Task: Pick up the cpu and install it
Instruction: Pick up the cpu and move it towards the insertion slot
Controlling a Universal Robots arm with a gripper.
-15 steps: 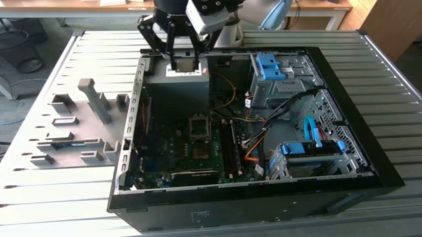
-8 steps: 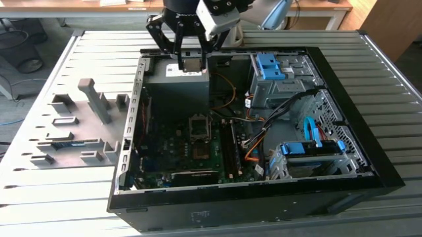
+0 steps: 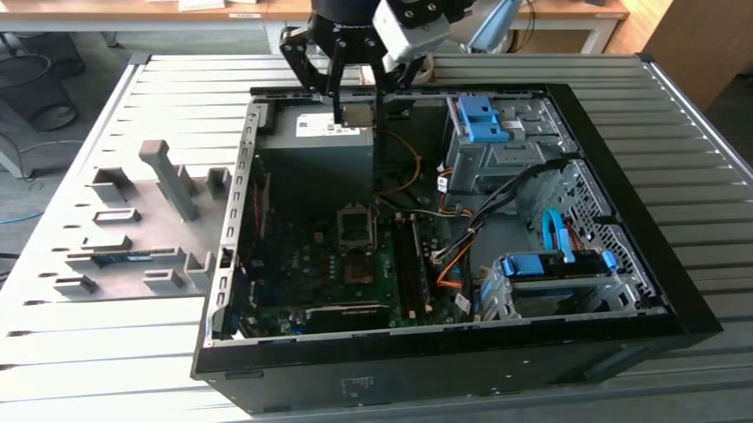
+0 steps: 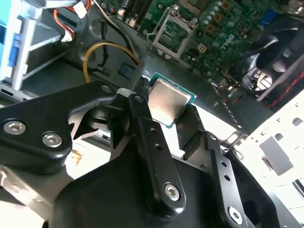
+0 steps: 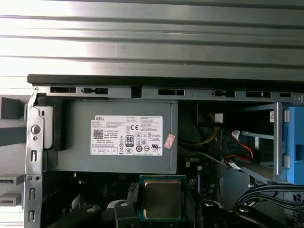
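Tool [image 3: 354,113]: clenched on the cpu [image 4: 168,101]. The two black fingers [image 4: 142,111] are apart by no more than the chip's own width and press on opposite edges.

Cpu: held between the fingertips, its silver-grey face bare and turned toward both wrist cameras. A thin green border shows round the metal plate. In the second wrist view it sits slightly tilted in the grip, one corner pointing away from the tool body. It is carried in the air, and no surface touches it except the fingers.

Position: in the exterior view the tool hangs above the open computer case [image 3: 612,291], at the case's far end, directly over the grey power supply [image 5: 118,137]. The labelled face of the power supply is just behind the chip in the first wrist view.

Socket frame [image 3: 356,231]: on the green motherboard [image 4: 223,28], well apart from the tool and nearer the middle of the case. In the second wrist view it lies beyond the held chip.

Near the tool: a yellow cable [image 4: 102,47] loops to one side, and a black fan [image 4: 273,45] stands to the other.

Case rests on the slatted metal worktop [image 3: 118,352].
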